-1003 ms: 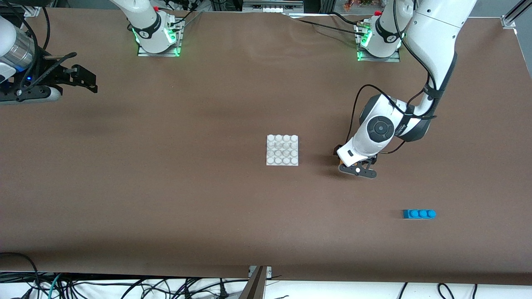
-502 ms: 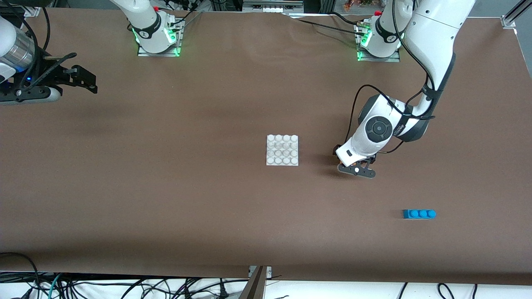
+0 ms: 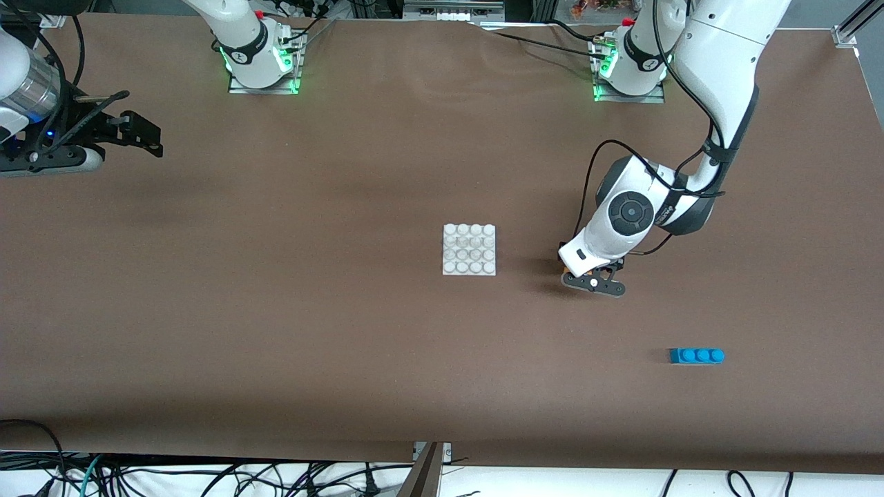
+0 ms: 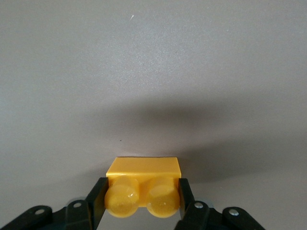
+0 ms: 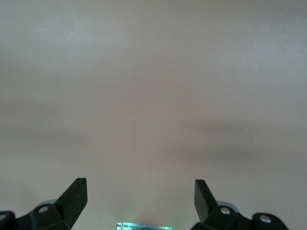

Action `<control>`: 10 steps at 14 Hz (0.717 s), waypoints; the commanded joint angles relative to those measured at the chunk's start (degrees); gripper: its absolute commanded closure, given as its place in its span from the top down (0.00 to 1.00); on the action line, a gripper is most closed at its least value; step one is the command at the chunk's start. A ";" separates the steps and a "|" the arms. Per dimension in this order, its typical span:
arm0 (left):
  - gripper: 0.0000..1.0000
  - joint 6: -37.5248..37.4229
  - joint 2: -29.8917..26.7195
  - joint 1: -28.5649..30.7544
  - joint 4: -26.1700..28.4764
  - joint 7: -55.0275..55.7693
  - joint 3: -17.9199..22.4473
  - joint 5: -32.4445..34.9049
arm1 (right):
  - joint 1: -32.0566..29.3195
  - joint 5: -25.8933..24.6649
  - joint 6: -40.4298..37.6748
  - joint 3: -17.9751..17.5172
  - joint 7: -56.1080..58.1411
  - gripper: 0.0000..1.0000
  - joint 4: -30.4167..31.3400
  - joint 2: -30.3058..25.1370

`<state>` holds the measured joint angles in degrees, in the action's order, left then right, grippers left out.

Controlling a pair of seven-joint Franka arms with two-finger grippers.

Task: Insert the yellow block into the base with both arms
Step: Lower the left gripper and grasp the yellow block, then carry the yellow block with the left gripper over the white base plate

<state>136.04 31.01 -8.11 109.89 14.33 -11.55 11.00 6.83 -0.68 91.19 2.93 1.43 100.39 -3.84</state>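
The yellow block (image 4: 143, 184), an orange-yellow brick with two round studs, sits between the fingers of my left gripper (image 4: 143, 199), which is shut on its two ends close to the table top. In the front view my left gripper (image 3: 581, 268) is low over the table beside the white studded base (image 3: 469, 249), toward the left arm's end, and the wrist hides the block. My right gripper (image 3: 146, 135) is open and empty at the right arm's end of the table. Its wrist view shows the gripper (image 5: 140, 194) over bare table.
A blue three-stud brick (image 3: 696, 355) lies nearer the front camera than the left gripper, toward the left arm's end. The two arm bases (image 3: 261, 59) (image 3: 630, 69) stand along the table's edge farthest from the front camera. Cables hang past the edge nearest it.
The left wrist shifted very slightly and came back to about the same spot. The right arm has hardly moved.
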 commanded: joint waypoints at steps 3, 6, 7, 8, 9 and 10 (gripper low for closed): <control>0.26 -10.32 -1.65 -0.07 -5.71 1.23 -0.05 0.69 | -0.59 -0.64 0.74 -0.47 0.68 0.99 0.42 -0.20; 0.26 -17.37 -1.74 -0.33 -11.96 1.14 -0.31 -2.99 | -0.59 -0.55 0.57 -0.47 0.68 0.99 -0.55 0.59; 0.26 -17.38 -1.74 -0.77 -13.11 1.14 -0.31 -5.97 | -0.59 -0.46 0.66 -0.47 0.68 0.99 -0.55 1.11; 0.26 -17.38 -1.65 -1.73 -14.34 1.32 -0.31 -8.95 | -0.59 -0.46 0.74 -0.47 0.68 0.99 -0.55 1.29; 0.26 -17.30 -1.48 -2.87 -15.22 2.01 -0.31 -11.25 | -0.50 -0.46 0.66 -0.47 0.68 0.99 -0.64 1.20; 0.26 -17.30 -1.21 -4.36 -16.27 4.37 -0.31 -12.14 | -0.50 -0.37 0.57 -0.47 0.68 0.99 -0.64 1.20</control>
<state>120.17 29.16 -9.63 96.23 15.61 -12.18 1.38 6.83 -0.70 91.74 2.91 1.43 100.37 -2.80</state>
